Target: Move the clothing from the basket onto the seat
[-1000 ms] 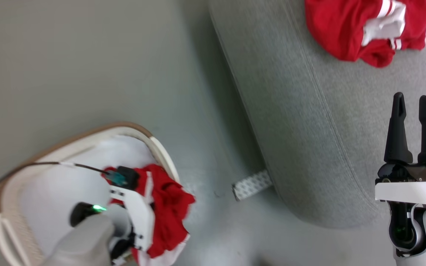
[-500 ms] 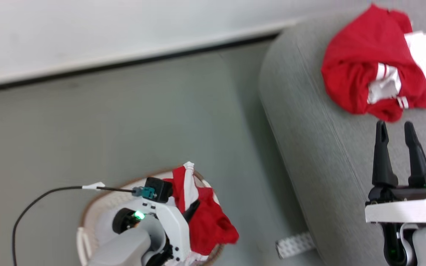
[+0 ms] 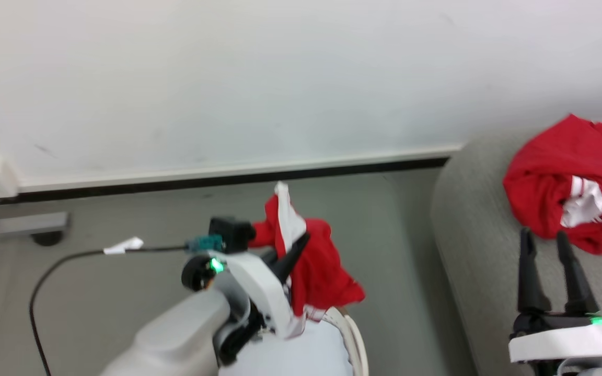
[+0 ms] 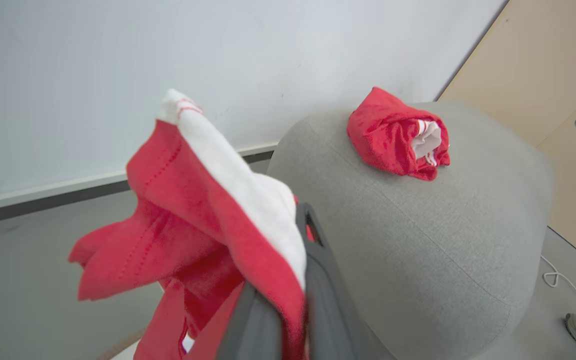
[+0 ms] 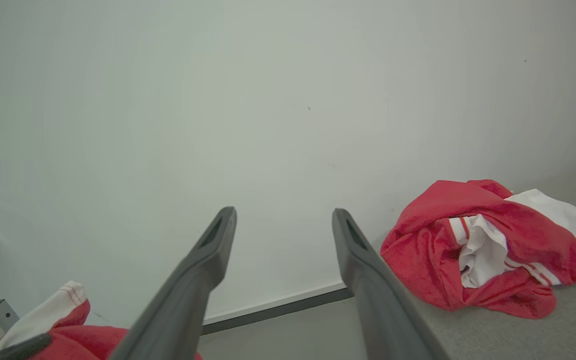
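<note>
Your left pincer [image 3: 291, 251] is clamped on a red-and-white garment [image 3: 322, 271]. In the left wrist view the cloth is bunched between the two dark fingers, one bare and the other buried under a white fold. So the grip sits on a gathered wad, not on a single edge (sound for limp cloth, which slips out of a thin pinch). Most of the garment drapes down the pincer's seat-facing side, and a white tip stands above it.

The cloth hangs over the basket [image 3: 357, 342], whose white rim shows at the bottom edge of the head view, just under the lowest hem. I cannot tell whether hem and rim touch, nor what is left inside. The basket stands on the grey floor [image 3: 123, 313], with a strip of floor between it and the seat [image 3: 468, 250].

Your right pincer [image 3: 544, 235] is spread wide and holds nothing. It is moving over the seat, just short of the second red-and-white garment [image 3: 552, 193], which lies crumpled near the seat's far edge by the wall [image 3: 280, 78]. I judge it stays on that side so as not to cross the carrying arm's path.

As I read it, you are partway: one piece down, one in the air. The next move calls for a carry across the gap, high enough that the trailing hem clears the seat's rounded near edge. Release it on bare fabric beside the other piece.
</note>
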Controlling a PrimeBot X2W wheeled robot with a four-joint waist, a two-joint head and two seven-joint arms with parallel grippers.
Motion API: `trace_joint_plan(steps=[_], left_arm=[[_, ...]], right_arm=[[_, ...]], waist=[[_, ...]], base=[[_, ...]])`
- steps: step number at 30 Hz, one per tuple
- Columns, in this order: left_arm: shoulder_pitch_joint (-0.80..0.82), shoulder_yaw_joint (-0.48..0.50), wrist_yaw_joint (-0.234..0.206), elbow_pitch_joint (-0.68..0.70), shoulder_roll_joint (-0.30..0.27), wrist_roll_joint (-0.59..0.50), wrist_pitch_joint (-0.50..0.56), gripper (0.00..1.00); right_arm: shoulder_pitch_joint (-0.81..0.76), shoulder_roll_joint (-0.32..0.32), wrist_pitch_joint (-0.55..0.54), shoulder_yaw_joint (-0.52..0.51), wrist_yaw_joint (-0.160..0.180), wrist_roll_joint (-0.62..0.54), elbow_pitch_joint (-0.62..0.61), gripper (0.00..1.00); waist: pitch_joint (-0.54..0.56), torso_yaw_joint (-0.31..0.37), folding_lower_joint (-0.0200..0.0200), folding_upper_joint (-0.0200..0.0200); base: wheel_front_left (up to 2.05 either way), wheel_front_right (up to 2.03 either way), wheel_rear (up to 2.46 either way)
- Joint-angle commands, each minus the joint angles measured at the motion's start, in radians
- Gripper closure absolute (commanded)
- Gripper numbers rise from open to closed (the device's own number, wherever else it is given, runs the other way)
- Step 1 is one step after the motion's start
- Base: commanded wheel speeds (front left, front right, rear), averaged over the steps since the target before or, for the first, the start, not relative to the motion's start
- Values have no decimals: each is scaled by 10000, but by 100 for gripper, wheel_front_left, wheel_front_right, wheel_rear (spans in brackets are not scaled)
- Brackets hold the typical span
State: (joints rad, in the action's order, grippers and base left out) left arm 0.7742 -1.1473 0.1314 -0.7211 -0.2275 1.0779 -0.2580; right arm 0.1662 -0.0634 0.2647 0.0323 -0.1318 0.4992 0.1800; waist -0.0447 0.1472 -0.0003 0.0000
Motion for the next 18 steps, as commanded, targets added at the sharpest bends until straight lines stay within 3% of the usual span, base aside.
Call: trace_joint_plan(steps=[1,10,18], left_arm=[[264,291,-104,309,-144,-273,-63,100],[226,2154,-1029,2964,-749,-1870,-67,100],[-74,2520,-1561,4339,-1203,-2481,-64,100]], right_arm=[[-185,-35,-7,166,22,73,59,0],[-254,42,-7,1296,22,161,89,0],[-247,92,-7,2093,22,77,159,0]], waist=[[518,-535,3,0],[780,-756,3,0],[877,-843,3,0]], base=[[0,0,0],[0,0,0],[0,0,0]])
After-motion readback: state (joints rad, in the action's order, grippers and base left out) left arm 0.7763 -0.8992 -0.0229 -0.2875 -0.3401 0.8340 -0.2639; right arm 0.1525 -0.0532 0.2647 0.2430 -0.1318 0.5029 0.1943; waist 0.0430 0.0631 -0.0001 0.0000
